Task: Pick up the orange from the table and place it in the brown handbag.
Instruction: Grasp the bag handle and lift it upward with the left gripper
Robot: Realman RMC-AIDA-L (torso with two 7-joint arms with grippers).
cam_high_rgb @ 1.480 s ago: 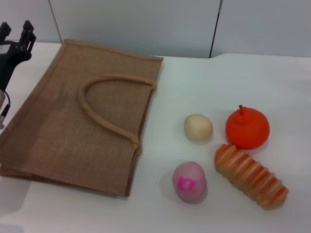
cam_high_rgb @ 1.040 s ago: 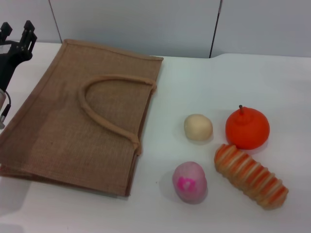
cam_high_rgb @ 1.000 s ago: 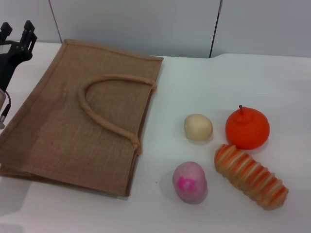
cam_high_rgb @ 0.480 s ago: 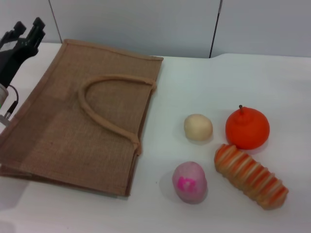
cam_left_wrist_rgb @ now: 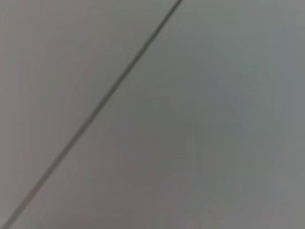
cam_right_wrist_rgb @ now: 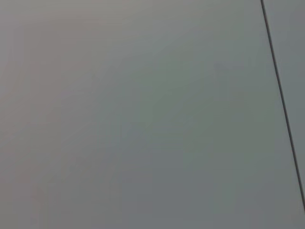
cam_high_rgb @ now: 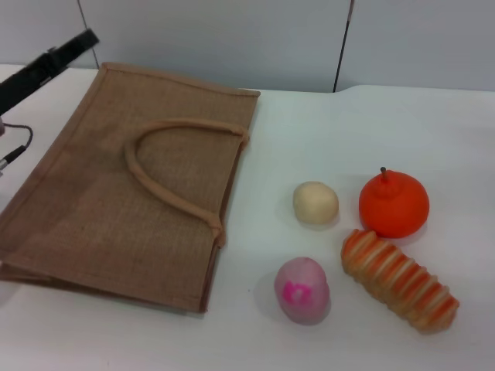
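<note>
The orange (cam_high_rgb: pixel 394 203), round with a short brown stem, sits on the white table (cam_high_rgb: pixel 325 131) at the right. The brown handbag (cam_high_rgb: pixel 131 182) lies flat on the left half of the table, its rope handles (cam_high_rgb: pixel 166 166) on top. My left gripper (cam_high_rgb: pixel 77 42) is at the far left, raised over the bag's back left corner and seen edge-on as a dark bar. It is far from the orange. My right gripper is out of view. Both wrist views show only a grey wall panel with a dark seam.
A cream ball (cam_high_rgb: pixel 315 202) lies just left of the orange. An orange-and-cream striped bread (cam_high_rgb: pixel 400 280) lies right in front of the orange. A pink ball (cam_high_rgb: pixel 302 290) lies at the front, between the bag and the bread. A grey wall (cam_high_rgb: pixel 232 39) stands behind.
My left gripper has turned, moving rightward toward the bag's back left corner. The bag has not shifted. The orange and the other items have not moved.
</note>
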